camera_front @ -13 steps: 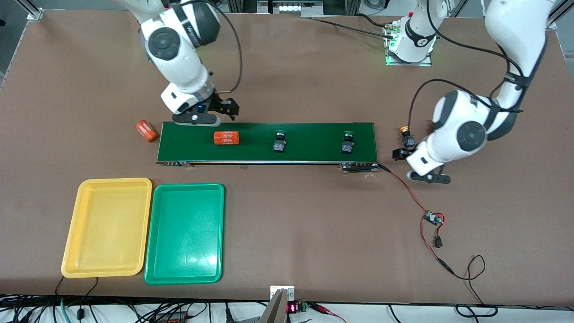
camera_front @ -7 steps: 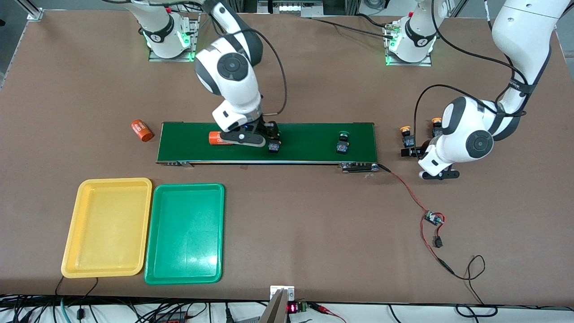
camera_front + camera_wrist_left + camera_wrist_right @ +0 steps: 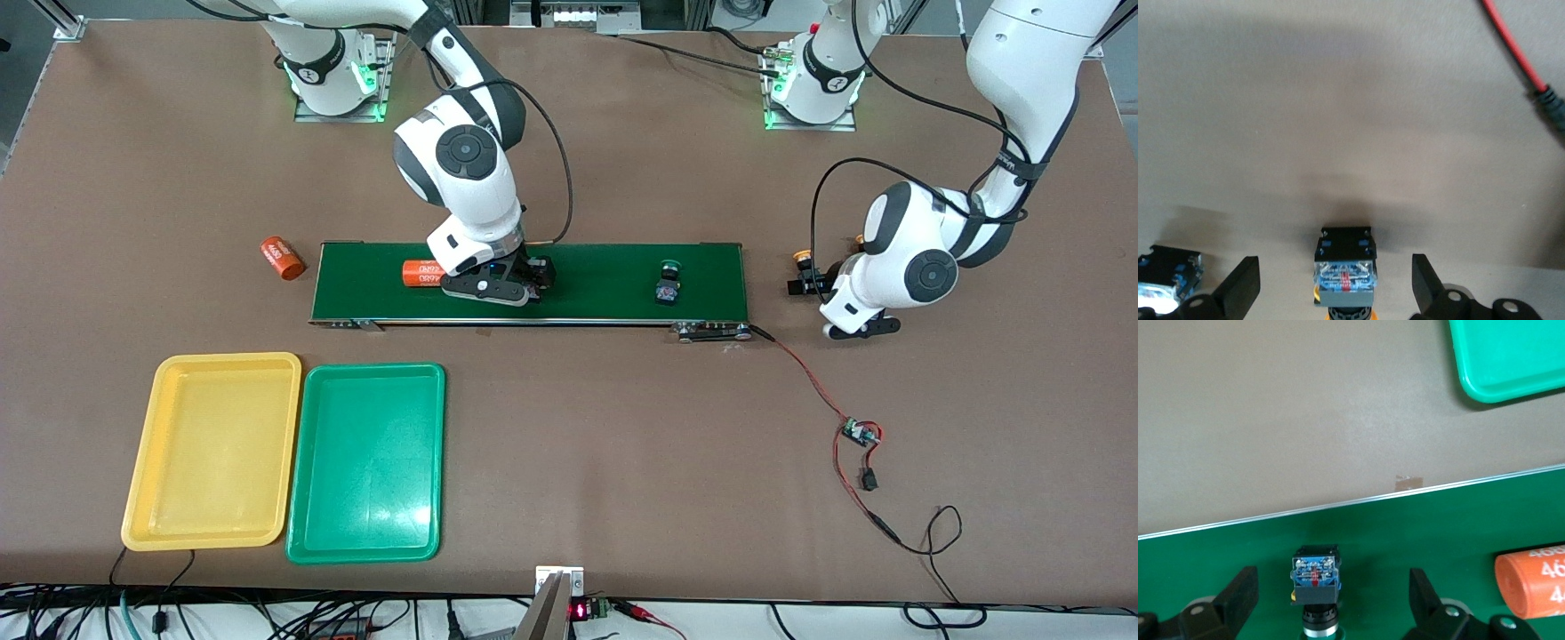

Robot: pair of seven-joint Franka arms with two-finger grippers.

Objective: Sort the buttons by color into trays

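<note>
Right wrist view: right gripper wide open, empty, straddling a green button on the conveyor belt, pre-grasp, next close then carry to green tray; left gripper open astride a yellow button off the belt's end.

One green-capped button stands on the belt toward the left arm's end; another stands on the belt too. A yellow-capped button stands on the counter just off that end (a second nearby). The yellow tray and green tray lie touching, nearest the camera.
</note>
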